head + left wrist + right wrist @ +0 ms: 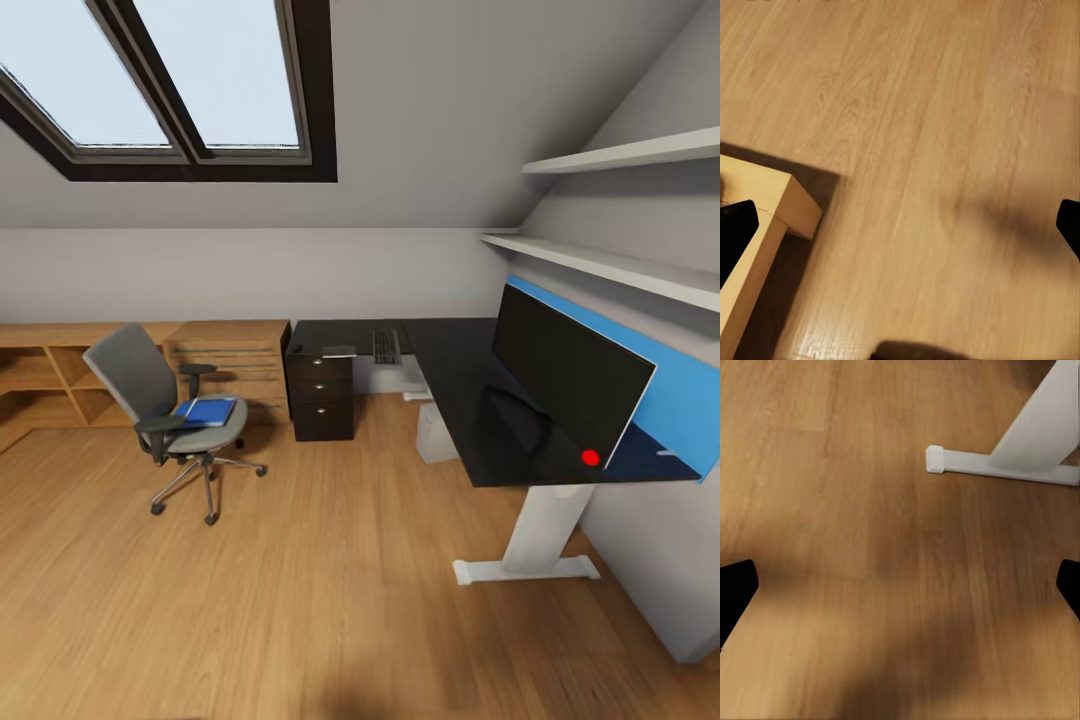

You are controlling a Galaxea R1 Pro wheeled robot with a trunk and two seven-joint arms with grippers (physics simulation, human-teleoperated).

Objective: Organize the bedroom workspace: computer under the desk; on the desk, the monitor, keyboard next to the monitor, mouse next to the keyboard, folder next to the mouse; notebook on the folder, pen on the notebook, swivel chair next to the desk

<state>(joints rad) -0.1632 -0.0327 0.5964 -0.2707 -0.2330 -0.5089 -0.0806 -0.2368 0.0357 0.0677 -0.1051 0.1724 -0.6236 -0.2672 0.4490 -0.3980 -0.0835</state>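
Note:
The grey swivel chair (150,395) stands on the wooden floor left of the desk (462,400), apart from it. The blue folder (207,410) lies on its seat. The black monitor (565,375) stands on the desk's right wing before the blue back panel. At the desk's far corner lies the keyboard (385,346), and a small greyish notebook (338,351) lies to its left. The silver-grey computer (435,432) stands under the desk. My left gripper (900,229) and right gripper (900,585) hang open over bare floor. The mouse is too small to make out.
A black drawer unit (320,395) closes the desk's left end, with low wooden shelving (60,370) beyond the chair. The desk's white pedestal foot (997,465) lies ahead of my right gripper. A pale wooden furniture corner (765,217) sits under my left gripper. Wall shelves (620,155) overhang the desk.

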